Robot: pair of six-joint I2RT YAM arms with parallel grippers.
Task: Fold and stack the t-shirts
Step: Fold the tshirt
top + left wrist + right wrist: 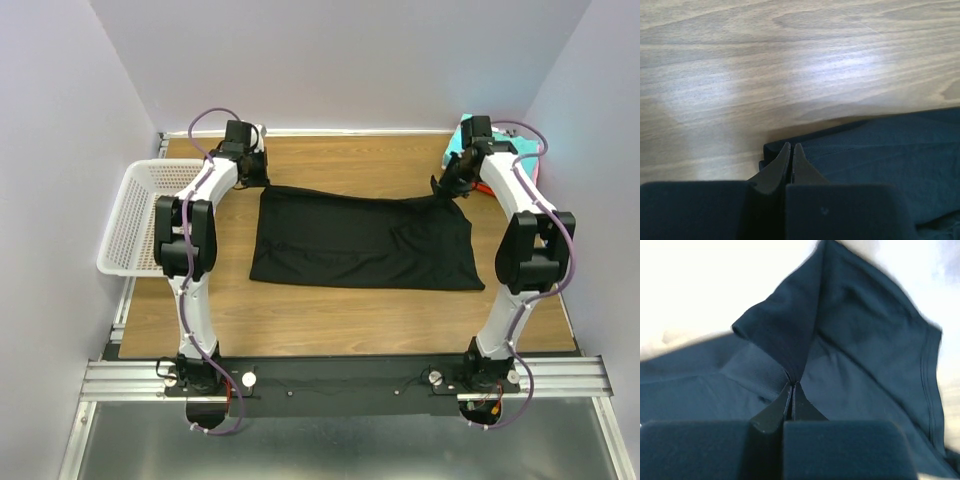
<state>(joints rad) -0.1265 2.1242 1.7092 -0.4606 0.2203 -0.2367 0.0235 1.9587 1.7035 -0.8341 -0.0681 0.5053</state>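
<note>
A large black t-shirt (360,245) lies spread across the middle of the wooden table. My left gripper (257,182) is low at its far left corner. In the left wrist view that gripper (791,146) is shut, its tips pinching the corner of the black t-shirt (880,150) just above the wood. My right gripper (443,190) is at the far right corner. The right wrist view shows this gripper (792,385) shut on a pleat of the black t-shirt (865,350), which rises from the tips like a tent. A teal t-shirt (457,140) and a pink one (533,168) lie behind the right arm.
A white plastic lattice basket (140,215) hangs over the table's left edge beside the left arm. Pale walls close in the table at the back and on both sides. Bare wood (340,320) runs between the shirt and the arm bases.
</note>
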